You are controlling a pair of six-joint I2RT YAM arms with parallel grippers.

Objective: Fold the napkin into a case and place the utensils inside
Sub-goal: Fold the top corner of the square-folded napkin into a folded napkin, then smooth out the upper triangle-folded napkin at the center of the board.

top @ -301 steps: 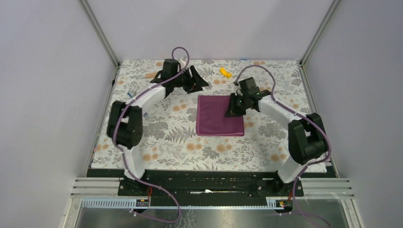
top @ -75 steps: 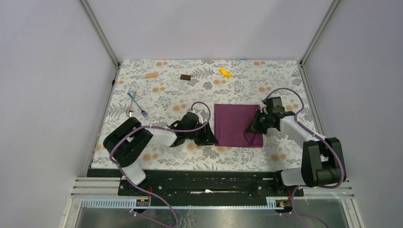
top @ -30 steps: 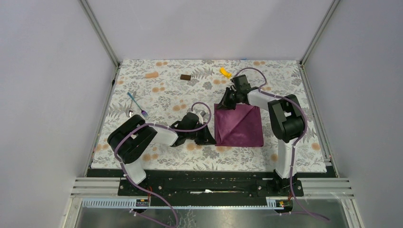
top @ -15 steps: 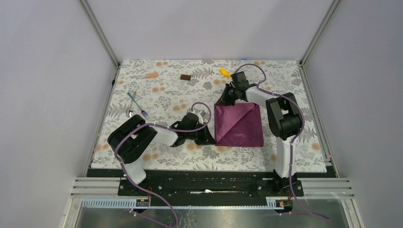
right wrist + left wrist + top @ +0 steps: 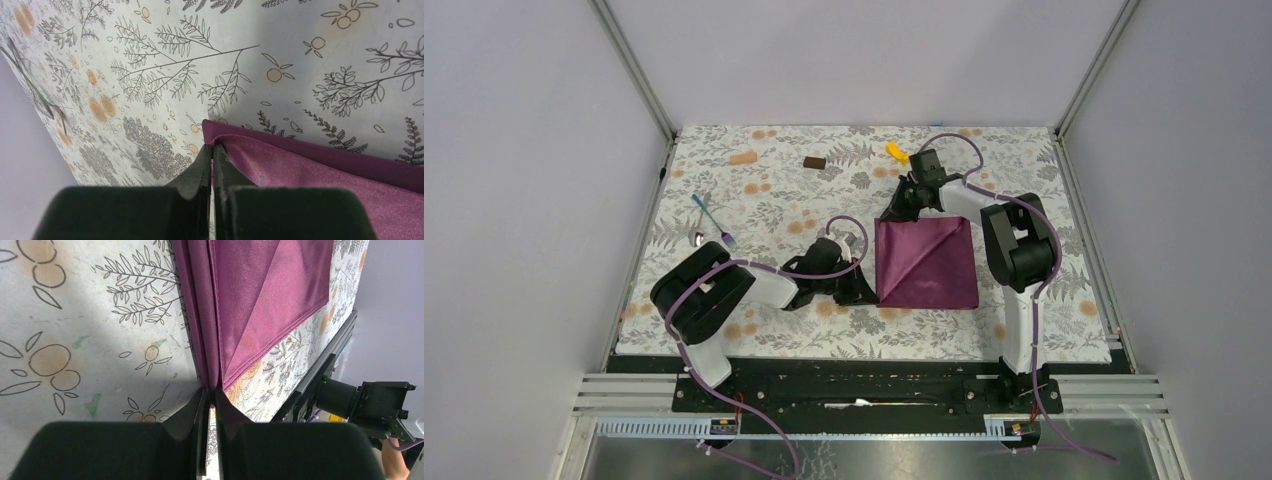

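Two grippers are on the napkin (image 5: 929,265) at once, and each seems to have its own job. The left gripper (image 5: 210,391), jaws narrowed to a sliver, pinches the stacked edges at the napkin's near-left corner, low against the table (image 5: 754,300). This looks like an anchor, so the lower layers cannot slide or open while the other arm works. The right gripper (image 5: 214,146), jaws fully closed, nips the tip of a top flap at the far-left corner. A diagonal crease runs from the near-left corner toward the far-right one, with the sheen of the turned-over face on its far side. That flap is probably being laid slantwise to make the mouth of a pocket. The napkin lies right of centre, between the two arms, flat except where the right fingers hold its tip. The utensils (image 5: 714,226) sit together well apart on the left side, untouched and out of the folding area. My guess is that they wait there until the case is shaped. If the flap's tip is let go before it lies flat, it could spring back.
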